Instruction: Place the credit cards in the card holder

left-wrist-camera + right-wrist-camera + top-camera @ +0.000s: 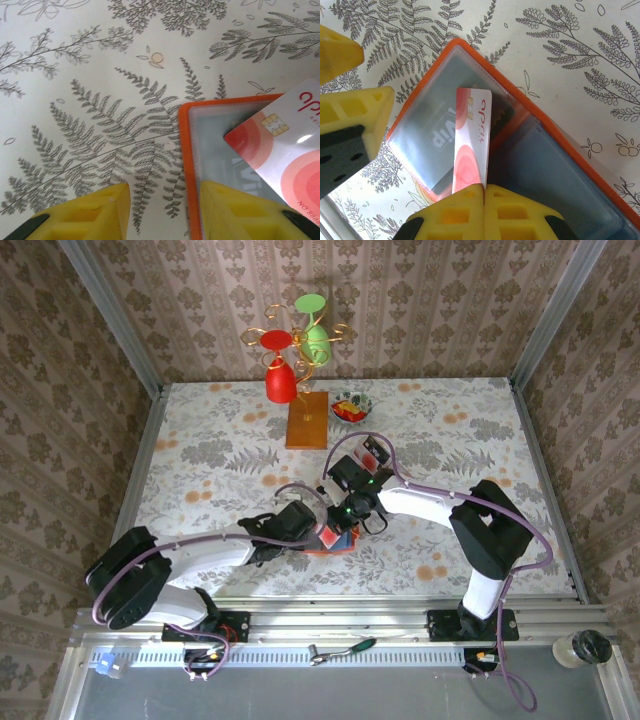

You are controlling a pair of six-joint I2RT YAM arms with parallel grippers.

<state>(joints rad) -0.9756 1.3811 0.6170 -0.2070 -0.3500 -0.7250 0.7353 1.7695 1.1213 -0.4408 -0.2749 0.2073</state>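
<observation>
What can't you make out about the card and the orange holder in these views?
- Top view: card holder mostly hidden beneath both arms.
- Right wrist view: credit card lower end hidden inside the right gripper.
- Left wrist view: that card's lettering cut off by the right edge.

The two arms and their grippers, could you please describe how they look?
Both the left arm and the right arm have white links with bulky black joints, and a thin purple cable loops along each. The left gripper and the right gripper carry wedge-shaped yellow fingers with moulded pockets and black backing.
</observation>
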